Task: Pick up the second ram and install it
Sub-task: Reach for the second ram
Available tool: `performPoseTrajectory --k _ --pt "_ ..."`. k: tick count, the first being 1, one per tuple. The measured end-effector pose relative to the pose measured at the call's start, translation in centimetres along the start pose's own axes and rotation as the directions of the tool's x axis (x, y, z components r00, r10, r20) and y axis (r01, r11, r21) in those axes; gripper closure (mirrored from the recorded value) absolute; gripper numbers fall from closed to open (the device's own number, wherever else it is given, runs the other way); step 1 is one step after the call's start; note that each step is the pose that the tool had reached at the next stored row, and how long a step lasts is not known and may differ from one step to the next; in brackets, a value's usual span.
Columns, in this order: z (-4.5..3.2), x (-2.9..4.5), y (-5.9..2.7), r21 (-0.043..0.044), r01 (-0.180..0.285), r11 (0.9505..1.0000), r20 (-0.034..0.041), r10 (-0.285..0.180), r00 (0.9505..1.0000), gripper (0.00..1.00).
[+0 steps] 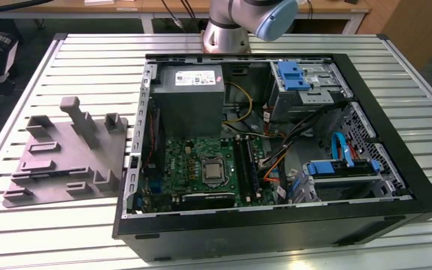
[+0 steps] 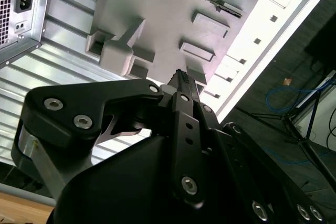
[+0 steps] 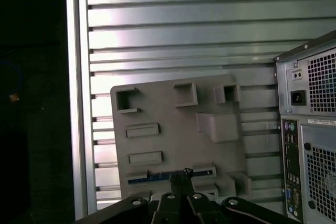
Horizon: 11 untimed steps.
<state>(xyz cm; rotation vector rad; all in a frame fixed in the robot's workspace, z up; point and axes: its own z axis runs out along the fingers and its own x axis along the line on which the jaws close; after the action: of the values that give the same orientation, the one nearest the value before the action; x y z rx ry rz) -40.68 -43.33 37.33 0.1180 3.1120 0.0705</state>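
First wrist view has the second ram (image 3: 152,178) standing on its long edge in raised slotted holders along one edge of the grey fixture plate (image 3: 168,140). It is a dark strip with bluish marks, partly hidden behind the gripper (image 3: 184,173). The gripper's fingers are pressed together with nothing between them, and it hangs above the plate, clear of the stick. In the second wrist view the gripper (image 2: 181,77) hangs closed over the plate's upright blocks. In the exterior view the plate (image 1: 58,157) sits on the slatted metal table (image 1: 88,62) at the exterior view's left, just beside the open computer case (image 1: 276,228). The motherboard (image 1: 193,163) lies in the lower middle, and the arm's base (image 1: 235,22) stands at the top centre.
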Motion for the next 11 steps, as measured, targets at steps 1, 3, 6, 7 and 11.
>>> performPoseTrajectory --k 1,3,6,7,11 --pt "0.05 0.11 -0.01 0.0000 0.000 1.0000 0.0000 0.000 1.0000 0.89" --pt "0.19 0.39 -0.07 0.0000 0.000 1.0000 0.0000 0.000 1.0000 0.89" --pt "0.42 0.74 -0.27 0.0001 0.000 1.0000 -0.0002 0.000 1.0000 0.89" --pt "0.50 0.90 -0.37 0.0000 0.000 1.0000 0.0000 0.000 1.0000 0.89" --pt "0.96 1.07 -0.93 -0.0001 0.000 1.0000 0.0000 0.000 1.0000 0.89"
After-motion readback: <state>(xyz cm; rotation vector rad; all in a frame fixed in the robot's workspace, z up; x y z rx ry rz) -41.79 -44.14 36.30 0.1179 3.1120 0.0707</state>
